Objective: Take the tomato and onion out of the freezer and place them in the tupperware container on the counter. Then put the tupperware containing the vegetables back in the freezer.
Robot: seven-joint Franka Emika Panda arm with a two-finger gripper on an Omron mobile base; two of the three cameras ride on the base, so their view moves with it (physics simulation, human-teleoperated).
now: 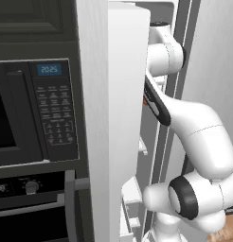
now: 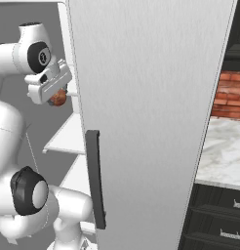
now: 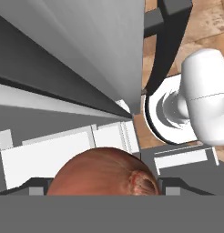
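Straddling the onion [image 3: 104, 173], the jaws stand wide inside the freezer [image 2: 151, 97], its door close alongside.

The onion [image 3: 107, 173], a round orange-brown ball with a darker, puckered reddish end turned toward the camera, sits right between the fingers of the gripper [image 2: 57, 93], whose jaws stand wide around it; contact cannot be made out. In the right base view it shows as a small brown ball [image 2: 58, 98] just under the hand, above a white inner shelf of the freezer [image 2: 151, 97], whose light-grey door with a long dark handle stands open beside the gripper. A strip of veined marble bench [image 2: 222, 151] lies well off to the right.
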